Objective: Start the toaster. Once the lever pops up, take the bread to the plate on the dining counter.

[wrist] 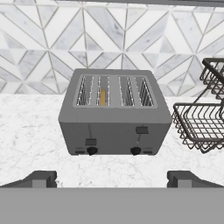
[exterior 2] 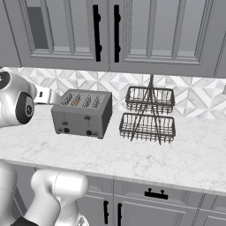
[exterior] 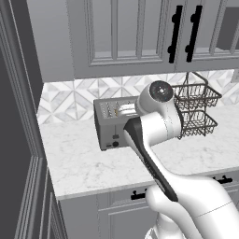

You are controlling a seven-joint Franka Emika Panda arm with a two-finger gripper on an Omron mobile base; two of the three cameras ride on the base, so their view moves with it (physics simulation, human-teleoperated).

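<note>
Toaster sits on the white marble worktop, back close to the tiled wall, front w/ both black levers and both knobs turned out toward the robot. That orientation is prob. why the hand lines up square-on: in hand view the toaster is centred, levers facing the cam, so a straight approach fwd and down would reach them.

Bread stands on edge in the 2nd slot from the left (hand view), just a thin orange-tan strip showing, seated low in the slot. Left lever looks lower than right lever; whether that means it's already pressed, can't tell. Bread slot appears to belong to the left lever's side, so that's the one I'd judge needs pushing.

Gripper: jaws spread fully wide, nothing between them, well short of the toaster, no contact. Open stance makes sense for a lever push or for a later grab at the slice's top edge.

Two-tier wire basket rack stands just beside the toaster on its right, apart from it; both tiers look bare. Could crowd an approach from that side.

Room: grey panelled wall cabinets w/ black handles overhead, geometric grey/white tile backsplash, grey drawers w/ black pulls under the worktop, tall dark-grey panel at the worktop's left end in left base view. Worktop around toaster otherwise bare.
</note>
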